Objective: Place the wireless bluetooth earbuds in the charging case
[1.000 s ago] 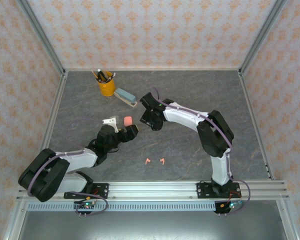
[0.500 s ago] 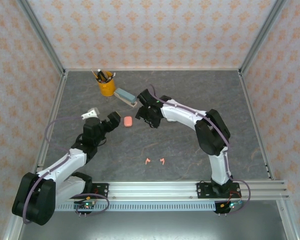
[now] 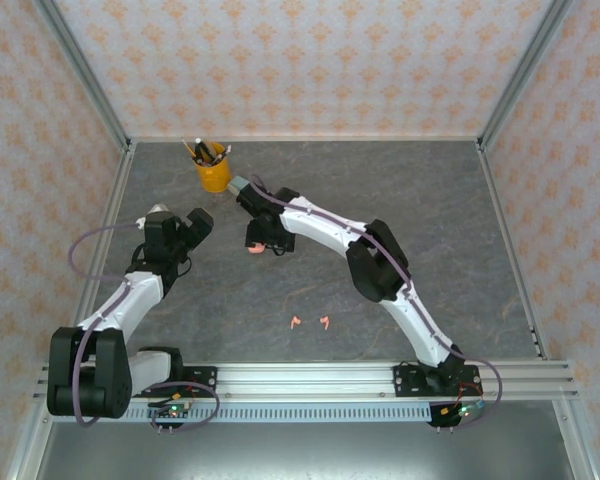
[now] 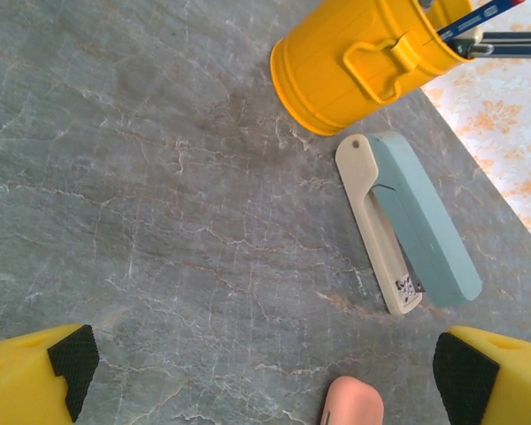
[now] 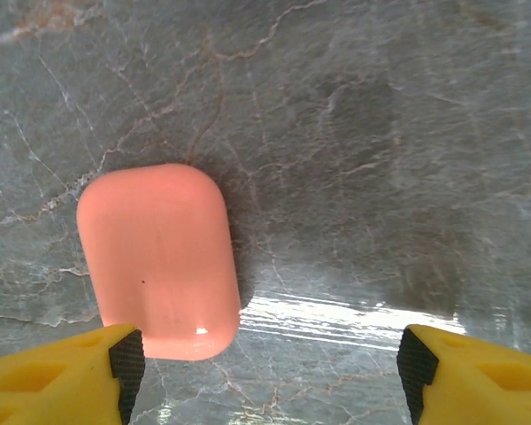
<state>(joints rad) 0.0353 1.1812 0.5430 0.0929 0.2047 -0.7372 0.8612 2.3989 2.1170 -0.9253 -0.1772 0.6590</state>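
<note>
Your right claw (image 5: 265, 372) stands released, its yellow fingers (image 5: 44, 376) spread wide and gripping nothing. It hangs over the pink charging case (image 5: 155, 258), which lies flat on the grey marbled table (image 3: 440, 200). The case sits off-centre in the gap, with its lower corner right at one black pad (image 5: 126, 354). You cannot tell whether that pad touches it. The other finger is well clear of the case.

Your left claw (image 4: 261, 372) is released too, jaws wide apart and empty, hovering over bare table on the left side. Ahead of it lie a teal-and-cream stapler (image 4: 407, 221) and a yellow cup (image 4: 363, 62) of pens. The case's end just shows between its fingers.

Two pink earbuds (image 3: 294, 321) lie side by side toward the front of the table, well apart from the case and both claws.
</note>
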